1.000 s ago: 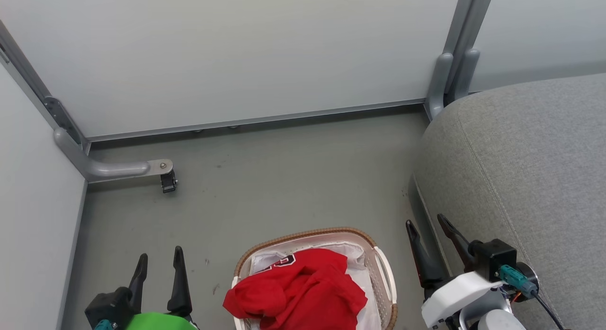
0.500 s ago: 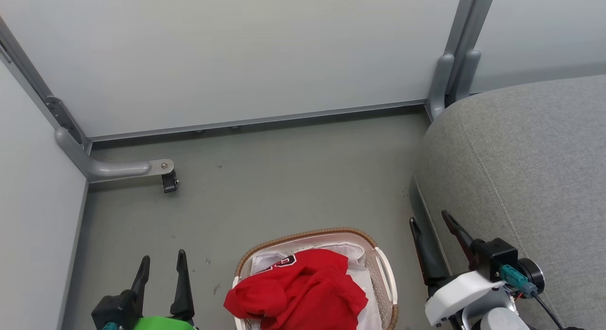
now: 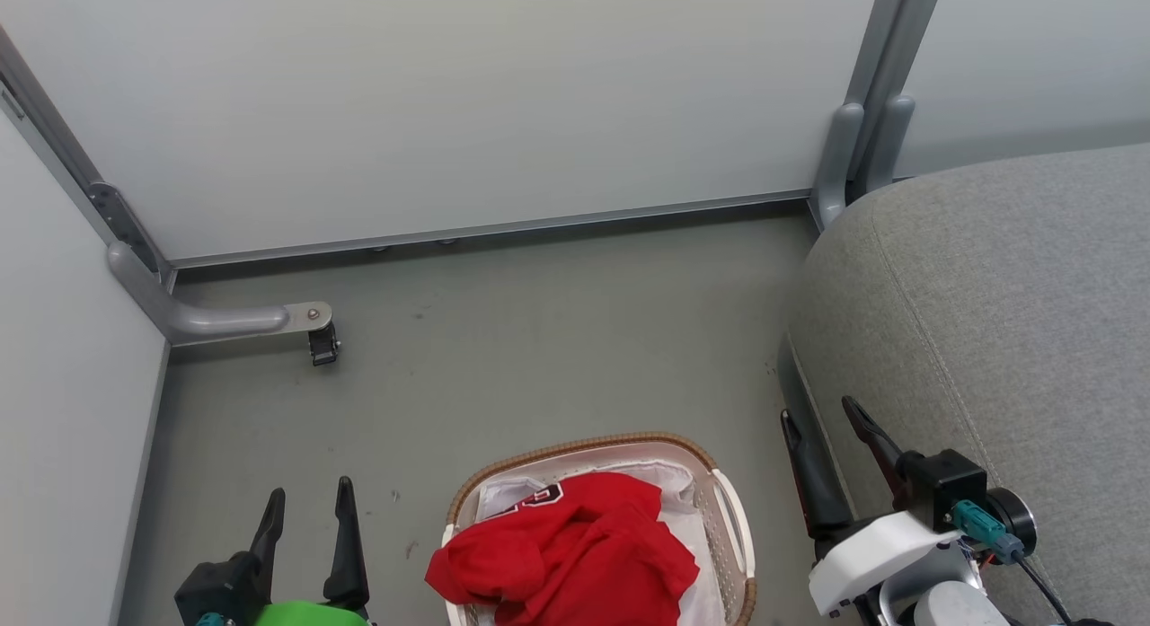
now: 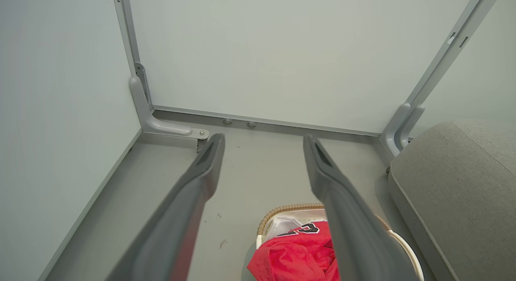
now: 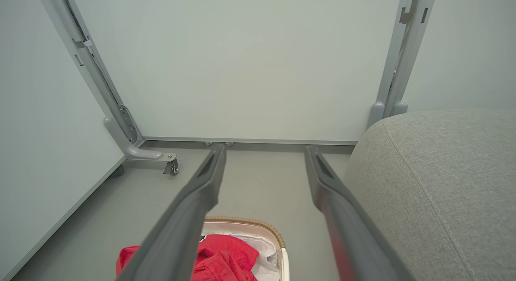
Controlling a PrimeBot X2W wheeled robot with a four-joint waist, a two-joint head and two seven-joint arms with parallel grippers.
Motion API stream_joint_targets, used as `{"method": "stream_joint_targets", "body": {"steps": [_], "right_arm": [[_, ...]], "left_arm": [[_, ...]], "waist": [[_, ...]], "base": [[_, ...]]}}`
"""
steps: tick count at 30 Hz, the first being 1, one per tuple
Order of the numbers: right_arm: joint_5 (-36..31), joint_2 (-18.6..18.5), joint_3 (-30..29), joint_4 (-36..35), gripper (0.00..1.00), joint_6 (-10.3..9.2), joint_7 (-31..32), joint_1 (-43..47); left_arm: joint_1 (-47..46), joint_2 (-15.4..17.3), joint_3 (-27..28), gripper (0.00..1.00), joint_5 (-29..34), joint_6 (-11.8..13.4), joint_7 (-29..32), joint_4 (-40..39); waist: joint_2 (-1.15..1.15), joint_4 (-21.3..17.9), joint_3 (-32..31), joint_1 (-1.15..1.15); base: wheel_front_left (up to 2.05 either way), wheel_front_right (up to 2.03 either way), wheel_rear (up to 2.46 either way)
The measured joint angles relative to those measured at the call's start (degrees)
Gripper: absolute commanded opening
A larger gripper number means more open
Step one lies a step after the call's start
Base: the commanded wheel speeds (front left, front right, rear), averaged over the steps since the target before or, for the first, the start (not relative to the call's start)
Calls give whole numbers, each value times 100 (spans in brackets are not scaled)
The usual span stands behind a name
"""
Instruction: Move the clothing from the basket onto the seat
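Observation:
Red clothing [image 3: 566,554] lies heaped in the white basket [image 3: 728,518] with a brown woven rim, on the floor at the bottom middle of the head view; white lettering shows on one garment [image 4: 304,228]. The clothing [image 5: 225,257] and basket [image 5: 246,222] also show low in the right wrist view. The grey seat [image 3: 1006,321] fills the right side. My left gripper [image 3: 308,496] hangs open left of the basket, nothing between its fingers. My right gripper [image 3: 822,410] is open between basket and seat, empty.
Pale partition panels stand behind and to the left, with a grey metal foot and small caster [image 3: 319,343] on the floor at the left. A grey post [image 3: 853,150] rises beside the seat's far corner. Bare grey floor [image 3: 539,339] lies beyond the basket.
The right gripper has drifted slightly right and up toward the seat. The left gripper has not moved. The clothing and basket have not moved.

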Motion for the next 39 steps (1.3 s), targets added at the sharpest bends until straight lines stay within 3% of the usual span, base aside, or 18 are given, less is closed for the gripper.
{"method": "stream_joint_targets", "body": {"steps": [16, 25, 39], "right_arm": [[-1, 1, -89, -100, 100, 0, 0, -22], [-148, 1, -413, -319, 100, 1, -1, -314], [-365, -3, -1106, -835, 100, 1, -8, -1224]], "left_arm": [[-6, 1, -104, 100, 31, -21, -1, 0], [-677, 3, -394, 100, 614, -142, -3, 200], [-2676, 5, -2091, 100, 1167, -272, -4, 1656]], "waist": [[0, 7, 103, 0], [0, 38, 570, 0], [0, -5, 1970, 0]], "base": [[0, 0, 0], [0, 0, 0], [0, 0, 0]]}}
